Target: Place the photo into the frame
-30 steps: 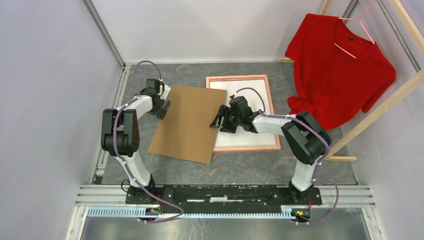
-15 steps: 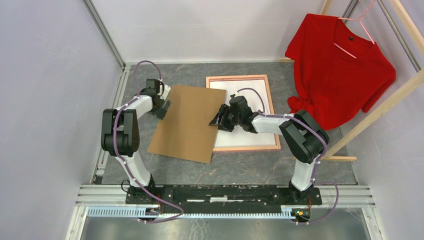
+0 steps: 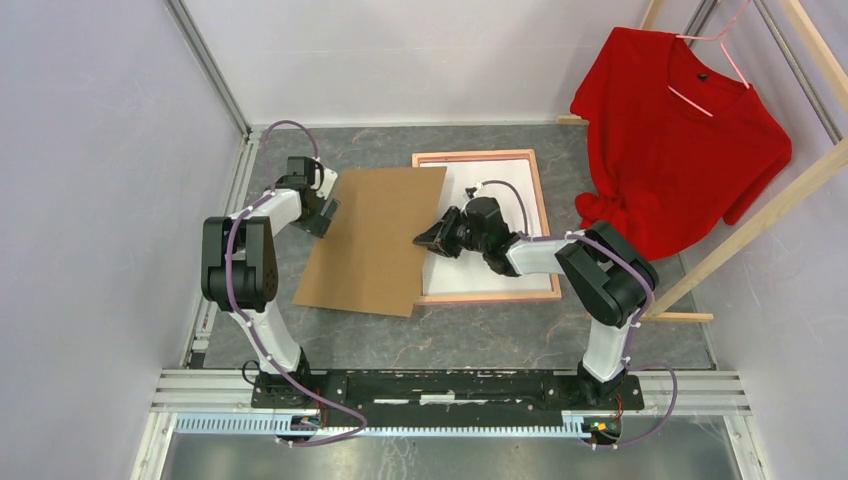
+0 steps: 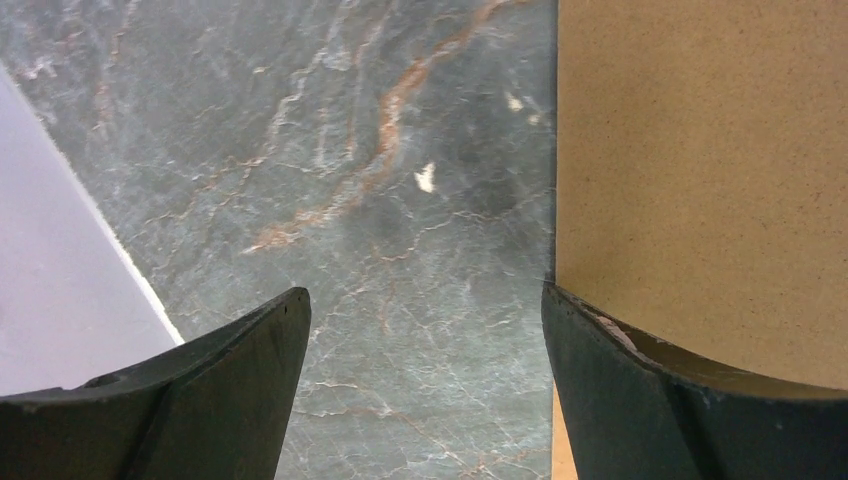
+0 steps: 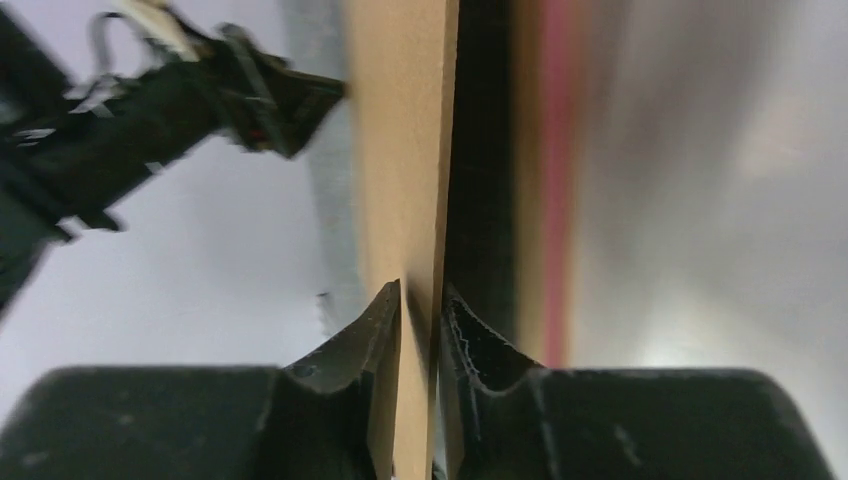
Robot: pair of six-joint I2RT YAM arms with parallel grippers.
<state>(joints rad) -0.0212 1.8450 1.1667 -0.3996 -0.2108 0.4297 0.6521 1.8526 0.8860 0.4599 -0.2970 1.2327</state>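
Where grey marble table (image 3: 480,340) fills middle of top view, brown backing board (image 3: 370,245) lies left of centre, right edge overlapping left rim of frame (image 3: 470,155). Frame flat at centre-right, white inside; photo print not discernible. On board's right edge, right gripper (image 5: 420,295) clenched. At board's left edge, left gripper (image 4: 425,300) spread wide, released.

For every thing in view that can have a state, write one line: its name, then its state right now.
backing board: out of the frame, right edge pinched, partly overlapping the frame.
frame: lying flat, backing off, white inside showing.
right gripper: shut on the backing board's edge.
left gripper: open at the board's left edge, holding nothing.
red shirt: hanging up.
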